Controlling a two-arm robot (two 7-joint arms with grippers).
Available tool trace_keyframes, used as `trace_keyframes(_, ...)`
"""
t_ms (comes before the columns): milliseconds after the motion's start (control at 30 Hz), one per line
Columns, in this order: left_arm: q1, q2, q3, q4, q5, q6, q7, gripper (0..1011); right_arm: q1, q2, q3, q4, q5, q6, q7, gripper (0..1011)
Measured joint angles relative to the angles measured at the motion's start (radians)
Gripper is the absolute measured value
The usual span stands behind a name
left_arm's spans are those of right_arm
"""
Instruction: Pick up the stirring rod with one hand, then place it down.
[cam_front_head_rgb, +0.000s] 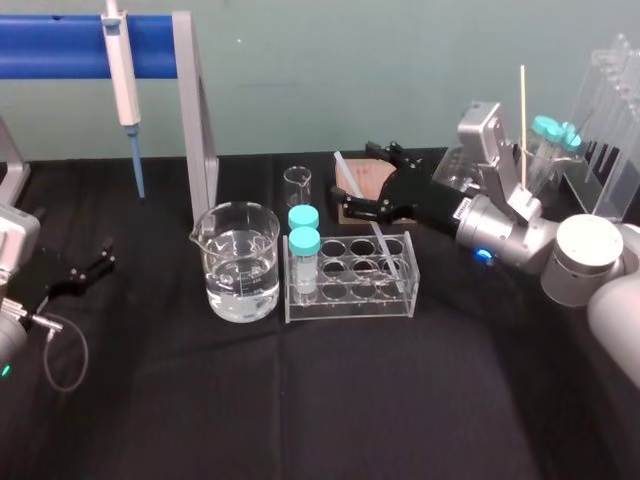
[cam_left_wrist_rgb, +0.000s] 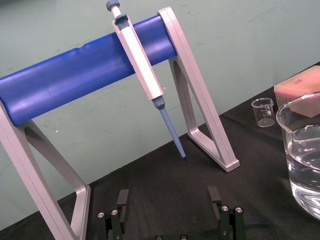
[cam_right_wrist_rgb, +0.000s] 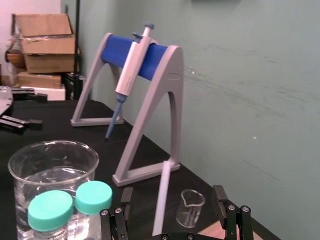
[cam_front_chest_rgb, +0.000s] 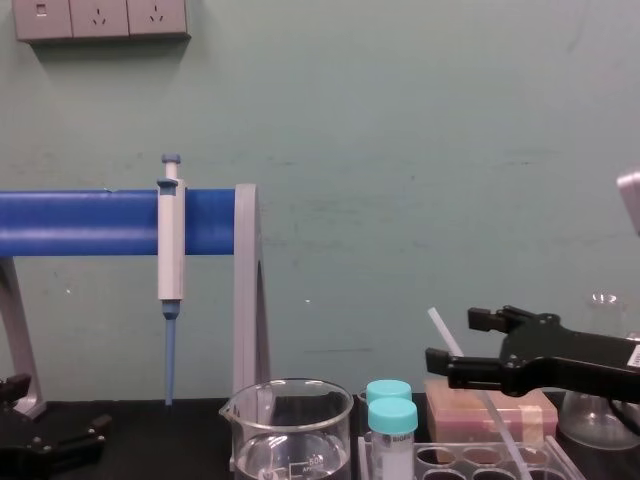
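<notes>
The stirring rod (cam_front_head_rgb: 386, 246) is a thin translucent stick. It leans in the clear tube rack (cam_front_head_rgb: 350, 306), its top slanting toward the back left. My right gripper (cam_front_head_rgb: 357, 178) reaches in from the right and is open around the rod's upper part. In the right wrist view the rod (cam_right_wrist_rgb: 162, 195) stands between the two fingers (cam_right_wrist_rgb: 220, 199) with a gap on each side. The chest view shows the rod (cam_front_chest_rgb: 438, 323) passing between the black fingers of the right gripper (cam_front_chest_rgb: 450, 338). My left gripper (cam_front_head_rgb: 85, 268) rests open at the table's left edge.
A beaker of water (cam_front_head_rgb: 240, 262) stands left of the rack. Two teal-capped tubes (cam_front_head_rgb: 303, 240) sit in the rack. A small beaker (cam_front_head_rgb: 297, 185) and a pink-topped box (cam_front_head_rgb: 365, 178) are behind it. A pipette (cam_front_head_rgb: 124, 75) hangs on the blue stand. Glassware crowds the right back.
</notes>
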Motion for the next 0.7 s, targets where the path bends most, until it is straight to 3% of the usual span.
trace_keyframes(300, 0.000, 0.000, 0.000, 0.000, 0.000, 0.000, 0.000, 1000, 0.026, -0.033, 0.004, 0.058, -0.005, -0.005, 0.051, 1002)
trace_keyframes(700, 0.000, 0.000, 0.000, 0.000, 0.000, 0.000, 0.000, 1000, 0.025, -0.042, 0.017, 0.069, -0.017, 0.020, 0.044, 1002)
